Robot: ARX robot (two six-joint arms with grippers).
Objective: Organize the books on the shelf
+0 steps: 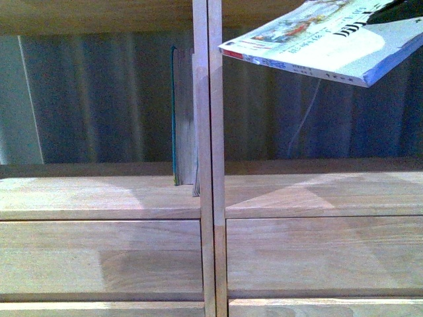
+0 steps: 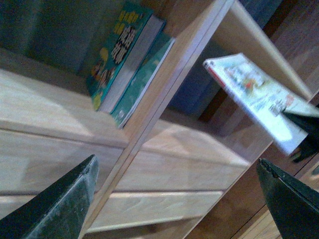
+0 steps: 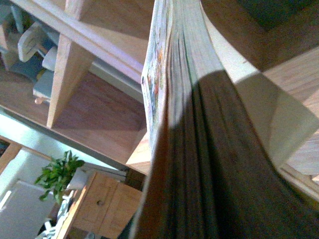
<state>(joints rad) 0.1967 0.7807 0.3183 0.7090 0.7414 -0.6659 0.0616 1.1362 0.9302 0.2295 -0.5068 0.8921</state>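
Above the right bay of the shelf (image 1: 317,191), the right gripper (image 2: 299,124) clamps the pale book (image 1: 330,36) tilted, likely bound for the teal books (image 2: 127,59) standing against the divider (image 1: 207,132). Meanwhile the left gripper (image 2: 177,167) gapes wide, empty

left fingers (image 2: 65,209) | dark green-black wedges (pale scuffed edges) | right fingers (image 1: 403,10) | black

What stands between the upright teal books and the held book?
In the front view, the shelf's central upright separates the teal books from the held book.
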